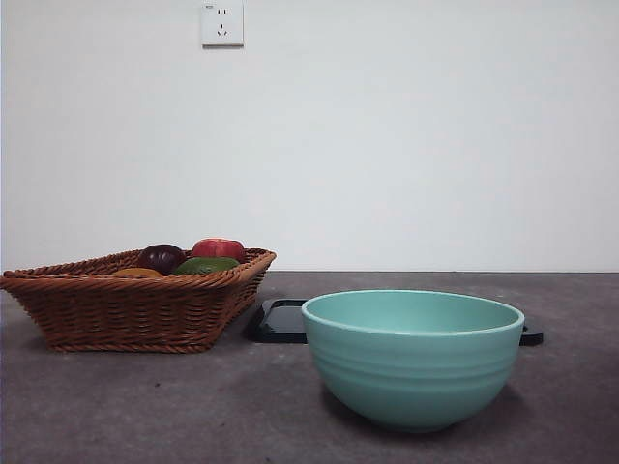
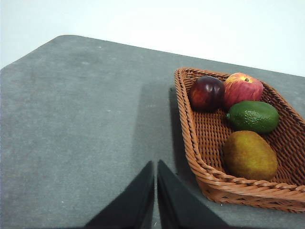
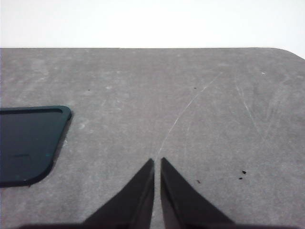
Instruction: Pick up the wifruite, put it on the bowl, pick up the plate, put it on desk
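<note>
The dull brown-orange oval wifruite (image 2: 249, 155) is seen lying in the brown wicker basket (image 2: 190, 143), nearer the left gripper (image 2: 156, 164), whose jaws are closed and empty.

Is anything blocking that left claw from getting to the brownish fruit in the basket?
Only the wicker basket's rim lies between the left gripper and the wifruite. The fruit lies uncovered, apart from the green fruit beside it, so reaching from above looks clear.
</note>
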